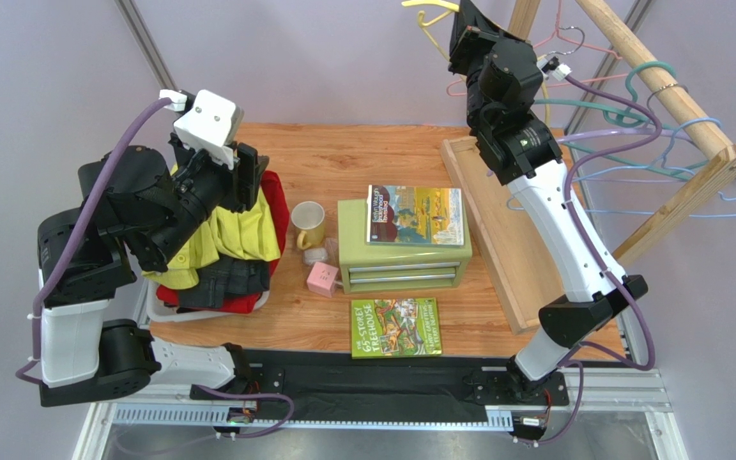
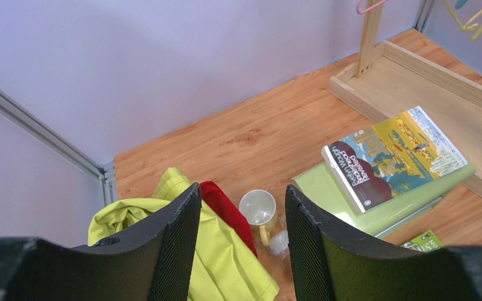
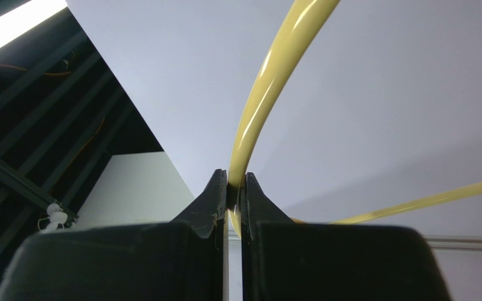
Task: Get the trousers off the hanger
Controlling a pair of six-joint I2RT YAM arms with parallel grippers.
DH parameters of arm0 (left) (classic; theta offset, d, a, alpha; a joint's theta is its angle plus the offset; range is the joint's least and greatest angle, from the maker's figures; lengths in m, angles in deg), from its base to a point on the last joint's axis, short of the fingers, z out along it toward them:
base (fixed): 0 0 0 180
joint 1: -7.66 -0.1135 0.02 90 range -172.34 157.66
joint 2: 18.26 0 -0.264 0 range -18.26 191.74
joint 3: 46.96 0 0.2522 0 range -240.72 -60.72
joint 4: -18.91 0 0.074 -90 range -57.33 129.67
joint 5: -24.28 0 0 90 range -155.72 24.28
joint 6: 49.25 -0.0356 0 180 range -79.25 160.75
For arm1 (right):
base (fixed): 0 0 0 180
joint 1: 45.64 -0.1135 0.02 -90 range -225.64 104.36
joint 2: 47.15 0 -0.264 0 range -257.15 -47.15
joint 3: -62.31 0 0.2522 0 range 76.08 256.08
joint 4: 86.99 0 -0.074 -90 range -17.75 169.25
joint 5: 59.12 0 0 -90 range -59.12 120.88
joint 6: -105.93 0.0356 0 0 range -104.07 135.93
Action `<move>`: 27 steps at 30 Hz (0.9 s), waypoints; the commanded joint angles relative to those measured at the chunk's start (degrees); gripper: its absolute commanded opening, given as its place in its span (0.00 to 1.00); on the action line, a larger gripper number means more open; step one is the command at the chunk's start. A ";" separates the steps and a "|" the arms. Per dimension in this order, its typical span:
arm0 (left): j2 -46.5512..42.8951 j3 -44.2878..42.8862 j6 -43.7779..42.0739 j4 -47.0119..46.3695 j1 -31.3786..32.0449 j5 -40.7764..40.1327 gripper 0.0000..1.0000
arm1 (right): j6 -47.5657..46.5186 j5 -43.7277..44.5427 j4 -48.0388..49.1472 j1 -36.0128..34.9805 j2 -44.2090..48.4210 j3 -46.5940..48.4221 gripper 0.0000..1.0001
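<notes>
Yellow wire is what the right gripper (image 3: 232,191) has pinched tight between its fingertips, and that wire belongs to the yellow hanger (image 1: 429,17), held up high at the back of the scene, bare of cloth as far as the top view shows. Over on the left, clothes (image 1: 223,244) lie heaped in a pile at the table's left side: yellow-green on top, red peeking out at the back and underneath, dark cloth at the near edge (which dark piece is which, I cannot tell). The left gripper (image 2: 242,235) hangs above that pile with its jaws apart and nothing between them; through the gap its wrist camera catches the white-lined mug (image 2: 259,212) just beside the heap. To the right of the mug stands a green drawer box (image 1: 403,254) with a book (image 1: 414,215) on top. More hangers (image 1: 665,125) dangle from the wooden rail (image 1: 660,77) on the far right.
</notes>
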 commanded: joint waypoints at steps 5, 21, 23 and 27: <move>1.28 -3.25 1.30 1.74 0.18 2.33 0.56 | 8.03 10.94 -1.19 1.68 -1.56 4.91 0.00; 8.82 -11.68 2.27 -3.43 -2.53 30.34 0.72 | 8.13 4.71 -7.80 6.07 -4.82 12.32 0.00; 12.35 -14.58 3.31 -5.01 -5.86 35.78 0.72 | 6.91 2.16 -7.62 6.68 -3.16 9.68 0.00; 15.51 -13.72 12.61 -17.79 -19.30 54.14 0.73 | 3.56 -1.17 -7.89 7.91 -0.52 6.69 0.00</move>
